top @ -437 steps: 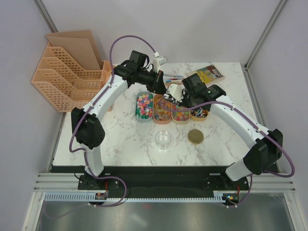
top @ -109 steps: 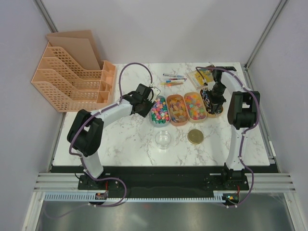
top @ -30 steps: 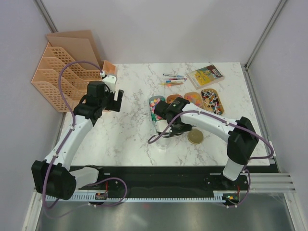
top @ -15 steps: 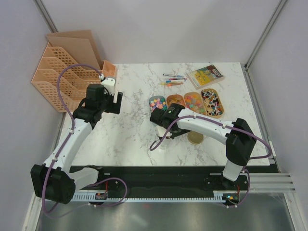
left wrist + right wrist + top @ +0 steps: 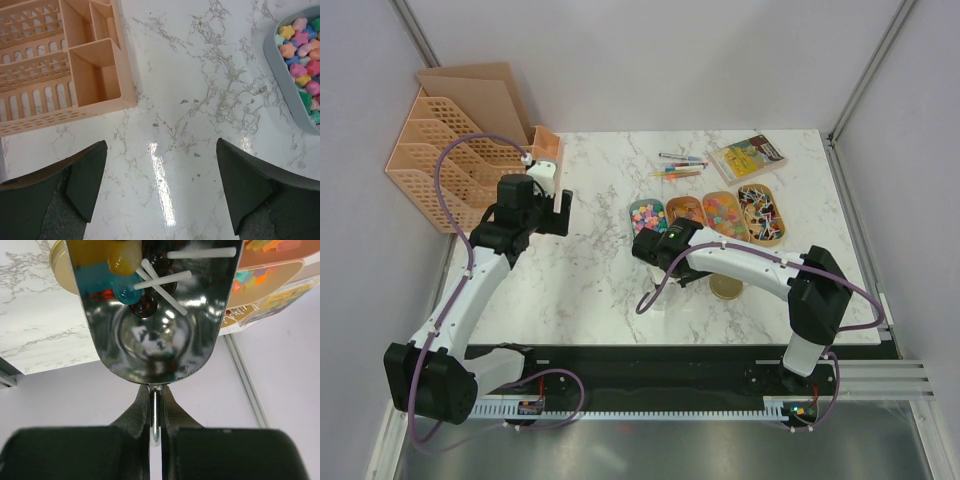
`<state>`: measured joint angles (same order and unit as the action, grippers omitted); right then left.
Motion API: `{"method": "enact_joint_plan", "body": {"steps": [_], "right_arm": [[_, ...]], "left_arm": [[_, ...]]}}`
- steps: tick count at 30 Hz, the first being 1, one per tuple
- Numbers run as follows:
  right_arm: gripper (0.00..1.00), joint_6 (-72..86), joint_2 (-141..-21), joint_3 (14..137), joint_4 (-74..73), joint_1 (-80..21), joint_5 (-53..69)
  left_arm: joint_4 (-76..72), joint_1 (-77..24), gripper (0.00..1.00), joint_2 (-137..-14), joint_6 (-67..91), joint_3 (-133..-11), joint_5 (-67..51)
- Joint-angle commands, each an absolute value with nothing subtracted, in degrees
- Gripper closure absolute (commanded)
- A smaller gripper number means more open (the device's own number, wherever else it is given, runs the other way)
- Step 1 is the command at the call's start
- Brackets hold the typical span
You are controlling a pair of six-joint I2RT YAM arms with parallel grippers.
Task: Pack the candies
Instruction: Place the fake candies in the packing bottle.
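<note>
My right gripper [image 5: 155, 390] is shut on the thin handle of a shiny metal scoop [image 5: 155, 335]. In the scoop lie lollipops [image 5: 150, 285] with white sticks, a yellow candy [image 5: 122, 257] and a blue one. In the top view the right gripper [image 5: 655, 245] hovers just in front of the grey tray of candies [image 5: 648, 214]. Three peach trays of candies [image 5: 724, 212] stand to its right. My left gripper [image 5: 161, 145] is open over bare marble. The grey tray of star-shaped candies [image 5: 300, 55] sits at its right.
A gold round lid [image 5: 726, 287] lies by the right forearm. The peach file organizer [image 5: 460, 160] stands at the back left, with its small compartments [image 5: 95, 75] just ahead of the left fingers. Coloured pens [image 5: 678, 165] and a small book [image 5: 748, 156] lie at the back.
The right arm has swung the loaded scoop left and toward the near edge, away from the trays. The left arm has swung left toward the file organizer.
</note>
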<state>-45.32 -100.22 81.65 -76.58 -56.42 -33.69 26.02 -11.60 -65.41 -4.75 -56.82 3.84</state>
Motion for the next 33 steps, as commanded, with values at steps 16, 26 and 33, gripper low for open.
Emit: {"method": "enact_joint_plan", "body": {"steps": [16,26,33], "right_arm": [[1.00,-45.97,-98.53,79.28,-83.58,-60.82,-45.44],[1.00,-40.27,-98.96,92.17,-83.41,-56.96,-36.67],[1.00,-36.83,-100.02,98.70,-78.85,-49.13,-20.93]], "left_arm": [[22.94,-11.07,0.03,-63.11,-2.64,-55.81,2.20],[24.96,-10.90,0.30,-63.45,-1.15,-57.04,-5.07],[27.94,-10.99,0.98,-71.08,3.16,-64.05,-34.47]]}}
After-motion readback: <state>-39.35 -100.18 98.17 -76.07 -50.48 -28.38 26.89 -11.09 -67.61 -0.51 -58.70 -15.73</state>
